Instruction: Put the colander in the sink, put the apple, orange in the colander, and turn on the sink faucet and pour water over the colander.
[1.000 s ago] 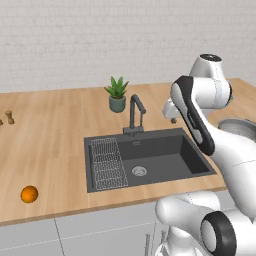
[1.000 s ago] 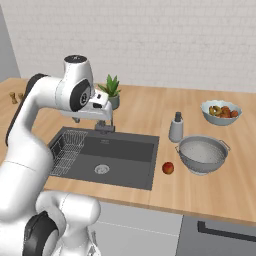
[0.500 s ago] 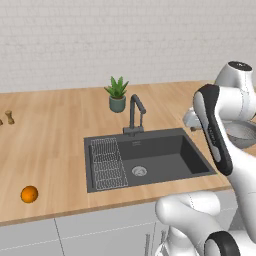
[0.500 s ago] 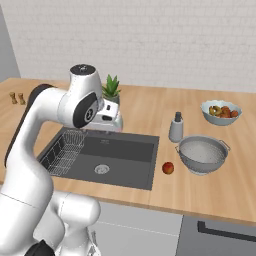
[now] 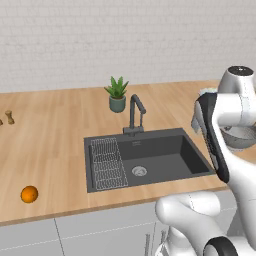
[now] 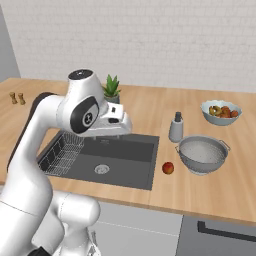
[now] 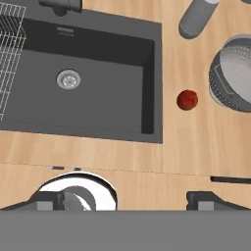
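1. The arm has swung from over the sink faucet (image 5: 135, 112) toward the robot's right, so the end effector (image 7: 125, 198) now hangs high over the front edge of the bench (image 7: 127, 152), near the sink's (image 7: 88, 78) right corner.
2. Its jaws stand wide apart, holding and touching nothing.
3. This reads as the approach to the first step: the colander (image 6: 202, 154) sits on the bench right of the sink, with the apple (image 6: 168, 167) between them.
4. The orange (image 5: 29, 194) lies well apart, left of the sink.
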